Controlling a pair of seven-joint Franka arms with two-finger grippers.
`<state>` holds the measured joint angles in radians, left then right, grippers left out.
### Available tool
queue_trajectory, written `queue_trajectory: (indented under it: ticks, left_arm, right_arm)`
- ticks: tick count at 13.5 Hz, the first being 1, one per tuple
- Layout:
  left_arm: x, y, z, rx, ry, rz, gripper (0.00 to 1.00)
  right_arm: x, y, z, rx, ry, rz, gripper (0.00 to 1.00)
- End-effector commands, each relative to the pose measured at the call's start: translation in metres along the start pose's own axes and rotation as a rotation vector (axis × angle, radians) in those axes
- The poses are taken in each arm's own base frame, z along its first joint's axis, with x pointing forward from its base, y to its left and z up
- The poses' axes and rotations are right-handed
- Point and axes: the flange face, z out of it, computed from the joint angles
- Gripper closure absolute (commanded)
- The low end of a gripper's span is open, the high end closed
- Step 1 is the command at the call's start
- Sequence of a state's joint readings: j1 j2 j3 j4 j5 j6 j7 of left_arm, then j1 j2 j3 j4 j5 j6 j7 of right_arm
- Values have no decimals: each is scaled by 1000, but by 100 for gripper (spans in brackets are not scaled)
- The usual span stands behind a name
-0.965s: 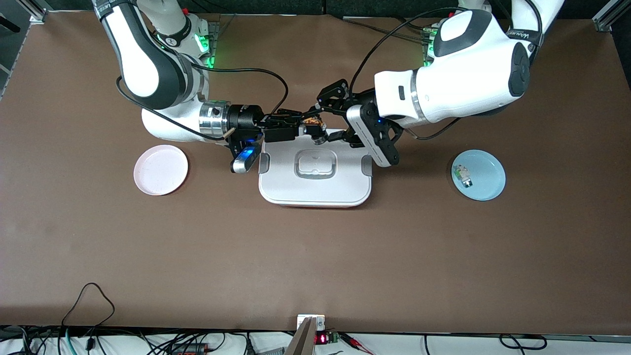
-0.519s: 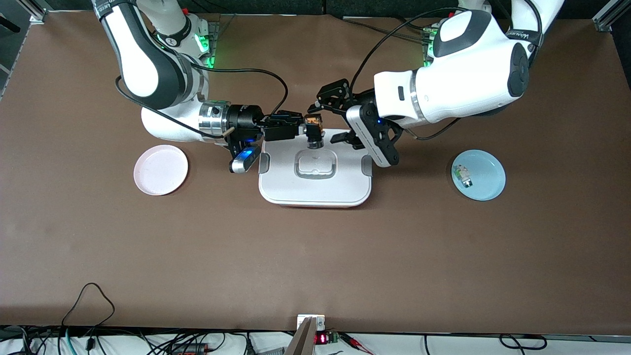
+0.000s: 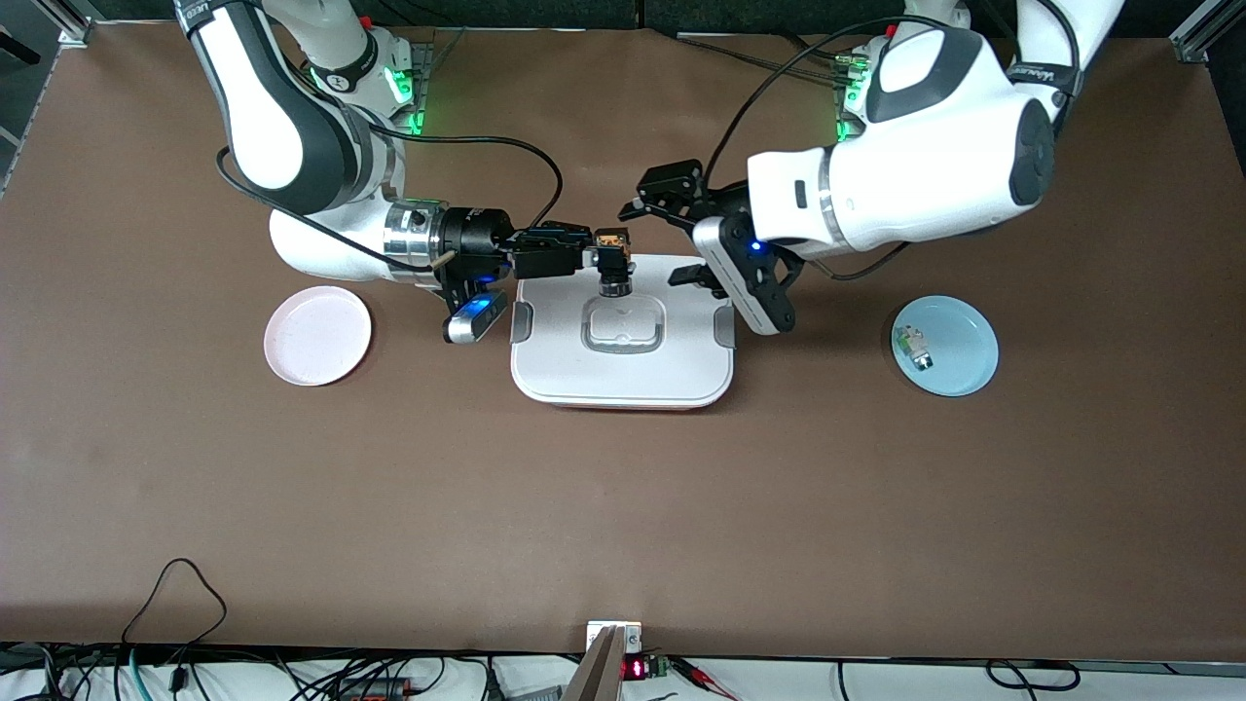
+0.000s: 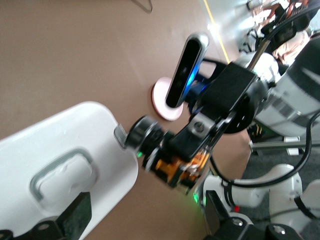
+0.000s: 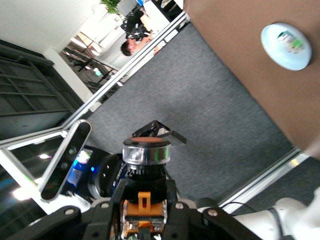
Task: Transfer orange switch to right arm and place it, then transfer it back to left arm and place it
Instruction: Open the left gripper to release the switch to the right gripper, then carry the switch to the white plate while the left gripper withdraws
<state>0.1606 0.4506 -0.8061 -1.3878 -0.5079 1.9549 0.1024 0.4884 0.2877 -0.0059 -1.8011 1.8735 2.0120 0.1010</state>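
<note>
1. We see a pink plate (image 3: 317, 335) on the tabletop (image 3: 623, 506) toward the right arm's end, with nothing on it.
2. Our right arm's tool (image 3: 611, 255) reaches out level over the box's edge nearest the robots' bases, its fingers clamped on the orange switch (image 3: 613, 255).
3. The switch's dark cylindrical end (image 3: 615, 284) points level toward the table's front edge, above the lid just beside the grey recessed handle (image 3: 623, 326).
4. The box sits mid-tabletop, lid on, grey clips on both short sides.
5. Our left arm's tool (image 3: 670, 229) hangs over the same box edge, just beside the switch but clear of it, fingers spread wide with nothing between them.
6. A blue plate (image 3: 959, 350) toward the left arm's end carries a small white-and-green component (image 3: 913, 348).
</note>
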Motion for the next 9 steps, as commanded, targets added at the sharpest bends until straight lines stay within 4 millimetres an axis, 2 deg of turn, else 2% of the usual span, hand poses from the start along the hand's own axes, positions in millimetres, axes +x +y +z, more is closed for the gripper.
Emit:
queue_trajectory:
  ticks: [1, 2, 3, 6, 9]
  left_arm:
    - [-20, -9, -34, 56, -101, -16, 0]
    - [-28, -13, -44, 102, -140, -12, 0]
    - [-37, -16, -46, 149, -200, -5, 0]
    - [-62, -29, -68, 361, -344, -9, 0]
    - [-77, -67, -109, 509, -392, -68, 0]
  right_arm:
    - [-4, -14, -16, -84, 30, -101, 71]
    - [-6, -17, -20, -118, 36, -126, 71]
    - [-5, -21, -30, -161, 54, -159, 72]
    - [2, -36, -68, -344, 120, -285, 73]
    - [5, -46, -93, -567, 148, -419, 73]
